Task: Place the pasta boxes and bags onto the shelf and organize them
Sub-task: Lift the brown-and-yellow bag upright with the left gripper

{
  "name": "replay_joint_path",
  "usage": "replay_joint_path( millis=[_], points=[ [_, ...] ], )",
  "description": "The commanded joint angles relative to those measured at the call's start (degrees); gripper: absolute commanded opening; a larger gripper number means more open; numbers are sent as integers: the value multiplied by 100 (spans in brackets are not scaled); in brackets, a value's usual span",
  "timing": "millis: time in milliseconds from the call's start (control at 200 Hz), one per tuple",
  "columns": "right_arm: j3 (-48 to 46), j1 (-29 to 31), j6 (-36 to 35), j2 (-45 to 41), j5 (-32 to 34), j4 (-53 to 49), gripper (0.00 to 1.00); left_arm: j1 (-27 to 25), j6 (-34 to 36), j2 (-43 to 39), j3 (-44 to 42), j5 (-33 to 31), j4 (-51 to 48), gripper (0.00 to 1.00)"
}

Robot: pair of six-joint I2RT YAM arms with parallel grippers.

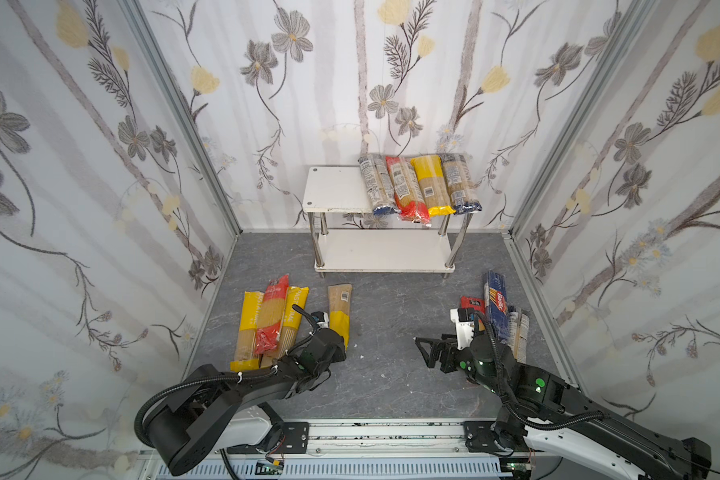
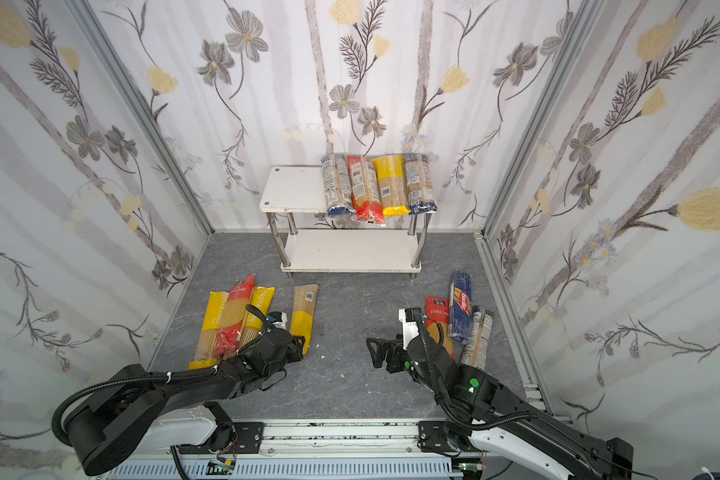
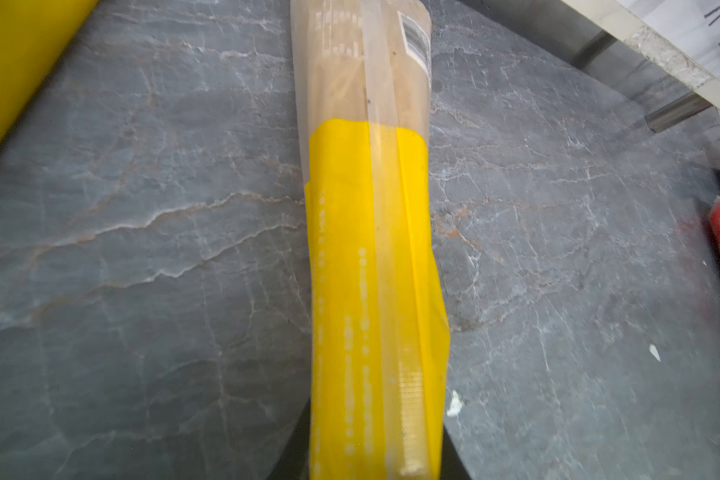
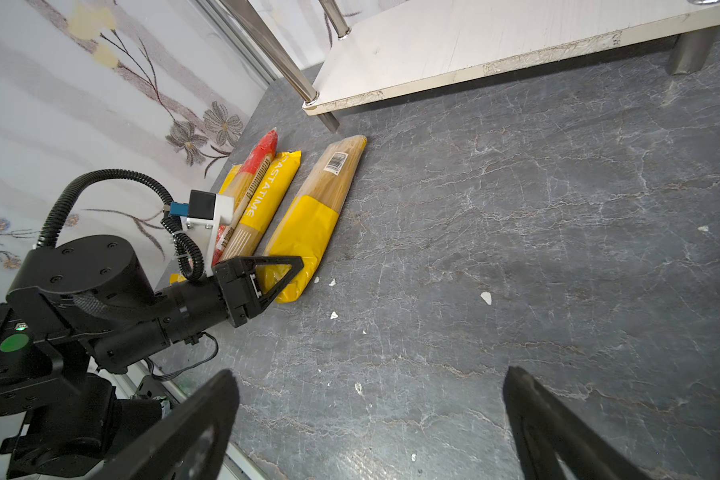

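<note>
Pasta bag being worked: the yellow-ended bag [image 1: 339, 309]. It lies flat on the desk [image 1: 391, 365], left of centre in both top views. Its clear end points toward the shelf [image 1: 335, 189], and a three-bag pile [image 1: 269, 322] sits just to its left.

Grip state: the left gripper [image 4: 281, 282] is pressed together on the bag's near yellow end. The bag looks to be resting on the desk, not lifted. The right gripper [image 4: 371, 428] is spread wide and empty over bare desk, right of centre and low in the frame.

Handling (judgement): dry spaghetti in thin film should be light, stiff lengthwise and brittle if bent, and the film is slippery. Held by one end, the far end will lever down and the bag may slide out. A hold nearer the middle would carry steadier.

Shelf: upper centre of the frame.
- The top board [image 2: 294, 191] carries four bags [image 1: 418, 187] side by side on its right half, with their ends overhanging the front edge. Its left half is bare.
- The lower board [image 1: 383, 249] is bare.

Around:
- At lower right are a blue box [image 1: 497, 305], a red bag [image 1: 471, 302] and further bags [image 1: 520, 332], partly hidden by the right arm.
- White crumbs [image 4: 486, 297] are scattered on the desk.

In the way: the desk between bag and shelf is open. For the lower board, the legs [image 4: 267, 48] and the overhanging bag ends would need clearing.
</note>
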Motion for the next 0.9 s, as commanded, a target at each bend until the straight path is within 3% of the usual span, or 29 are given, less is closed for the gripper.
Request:
replay_joint_path(
  millis=[0,410,894],
  points=[
    [2,33,97,-42,173,-4,100,-18,-210,-466,-54,434,-709,4],
    [-28,89,105,-133,246,-3,100,-75,-84,-1634,420,695,-1850,0],
    [57,95,-24,-242,312,-33,100,-94,429,-2449,1765,454,-3450,0]
  ],
)
